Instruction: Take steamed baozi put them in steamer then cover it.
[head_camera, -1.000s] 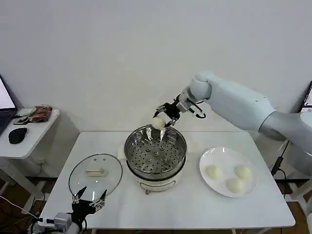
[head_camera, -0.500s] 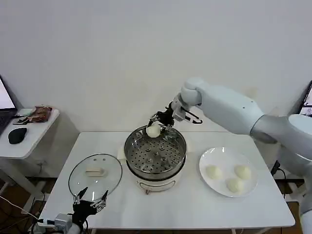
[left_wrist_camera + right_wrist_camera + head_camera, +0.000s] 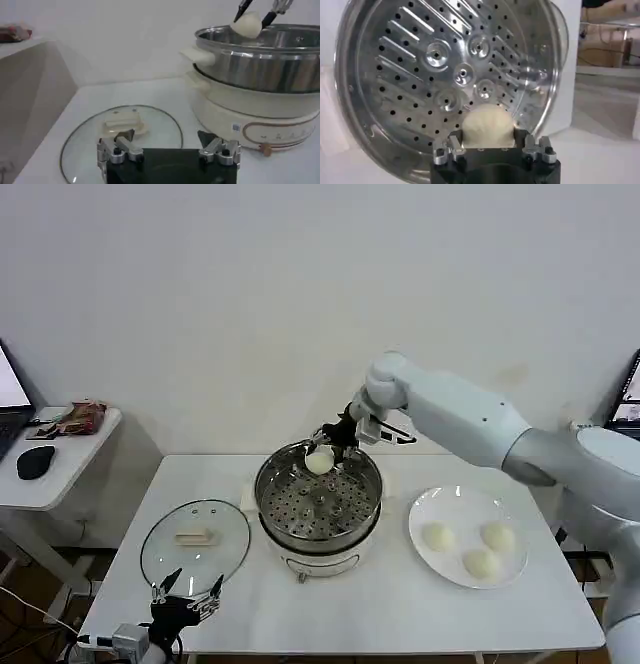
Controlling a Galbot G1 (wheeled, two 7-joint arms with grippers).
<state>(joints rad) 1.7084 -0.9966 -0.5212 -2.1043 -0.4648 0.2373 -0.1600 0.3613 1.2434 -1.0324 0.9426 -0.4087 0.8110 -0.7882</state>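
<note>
Right gripper [image 3: 325,446] clenched on one baozi [image 3: 319,461], over back rim of steamer [image 3: 319,502] at table middle. Left gripper [image 3: 186,595] spread, empty, hovering at front-left table edge beside cover [image 3: 196,539].

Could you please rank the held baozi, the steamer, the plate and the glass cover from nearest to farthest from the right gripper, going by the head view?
1. Held baozi: in the right gripper, over the steamer's far rim.
2. Steamer: directly below, table centre.
3. Plate: to the robot's right.
4. Cover: front left, by the left gripper.
</note>
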